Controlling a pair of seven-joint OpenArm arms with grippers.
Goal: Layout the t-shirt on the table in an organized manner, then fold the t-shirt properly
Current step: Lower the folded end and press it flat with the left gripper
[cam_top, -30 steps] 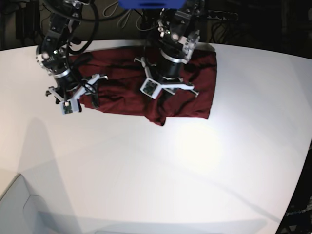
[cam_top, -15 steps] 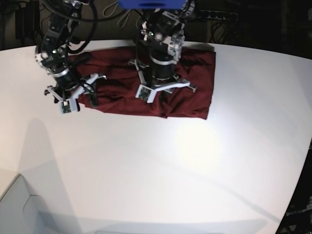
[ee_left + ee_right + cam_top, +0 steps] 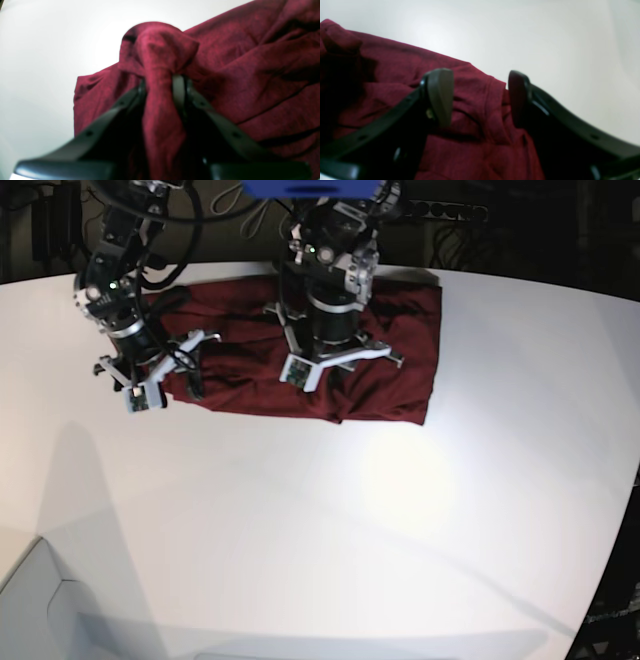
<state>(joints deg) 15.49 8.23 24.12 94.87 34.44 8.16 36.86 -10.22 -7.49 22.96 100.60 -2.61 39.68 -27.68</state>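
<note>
The maroon t-shirt [image 3: 400,350] lies bunched in a wide strip at the far side of the white table [image 3: 350,530]. My left gripper [image 3: 335,387] stands over the shirt's middle front edge. In the left wrist view it [image 3: 160,82] is shut on a raised fold of the t-shirt [image 3: 250,75], the cloth bulging above the fingertips. My right gripper [image 3: 188,380] hovers at the shirt's left end. Seen from the right wrist, it [image 3: 480,100] is open, its fingers [image 3: 440,97] straddling a hemmed edge of the t-shirt [image 3: 475,140] without pinching it.
Dark cables and equipment stand behind the table's far edge, with a blue object [image 3: 310,188] at the top. The table's curved edge [image 3: 620,510] runs down the right. A pale lower surface [image 3: 30,600] shows at the bottom left.
My left gripper has drawn its pinched fold leftward and back, so the shirt's drooping front corner is pulled in and the front edge is straighter. The right gripper has barely shifted.
</note>
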